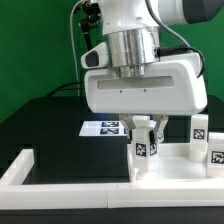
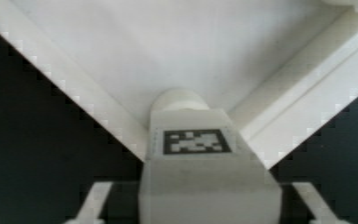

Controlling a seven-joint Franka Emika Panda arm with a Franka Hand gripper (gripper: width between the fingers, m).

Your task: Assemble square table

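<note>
A short white leg (image 1: 143, 150) with a black-and-white tag stands upright at a corner of the white square table top (image 1: 178, 168), which lies at the exterior view's right. My gripper (image 1: 143, 138) hangs straight down over this leg with one finger on each side. In the wrist view the leg (image 2: 197, 150) fills the middle between the fingers (image 2: 94, 198). The gripper (image 2: 201, 200) is closed on the leg, holding it. The table top's raised rim (image 2: 87, 75) meets in a corner hidden by the leg.
Two more tagged white legs (image 1: 198, 130) (image 1: 217, 156) stand at the exterior view's right. The marker board (image 1: 106, 127) lies behind the gripper on the black table. White border rails (image 1: 60, 190) run along the front and left.
</note>
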